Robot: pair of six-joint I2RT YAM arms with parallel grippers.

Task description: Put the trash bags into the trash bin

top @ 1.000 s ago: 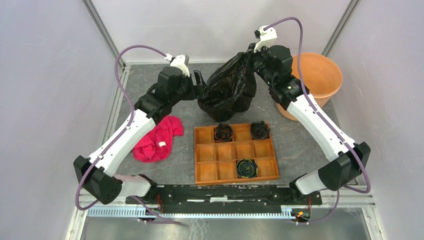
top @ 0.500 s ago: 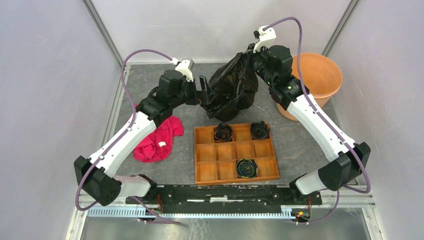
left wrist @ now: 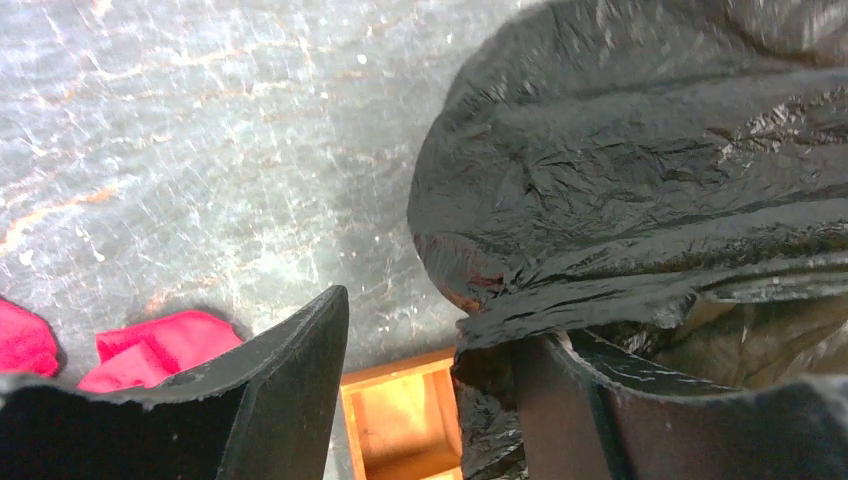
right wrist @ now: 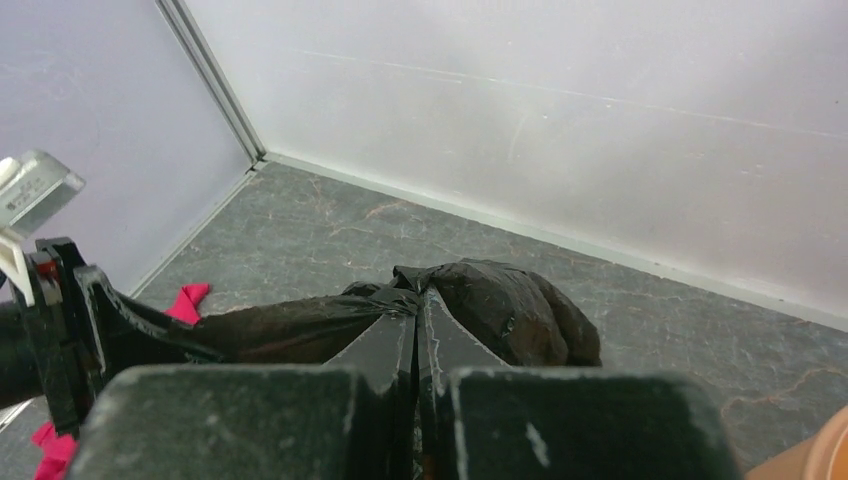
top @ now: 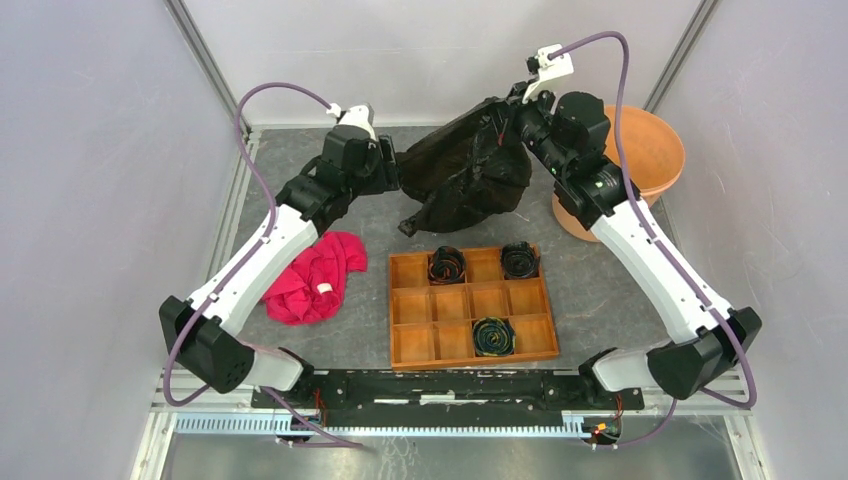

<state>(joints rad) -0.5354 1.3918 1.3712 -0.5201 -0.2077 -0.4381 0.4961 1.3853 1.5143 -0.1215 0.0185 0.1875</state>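
The grey, marbled table carries everything. At its far right stands the trash bin, a round, tapered, pale orange plastic bucket with a wide rim and an open mouth. Just left of it, at the far middle, the trash bag hangs stretched between the two arms. It is thin, glossy black film, crinkled and faintly brownish where light passes through, and its lowest fold sags toward the table. The step in hand looks like taking hold of the film with the left gripper so the right can let go and regrip. To get it into the bin afterwards, the bag should be lifted until the trailing fold clears the rim and then lowered into the centre, since film this slippery can catch and tip a light bucket. Nearer lie the compartmented wooden tray and a soft, crumpled red cloth. The right gripper is pinched closed on a gathered ridge of film. The left gripper stands partly open, with film draped against one finger and nothing clamped.
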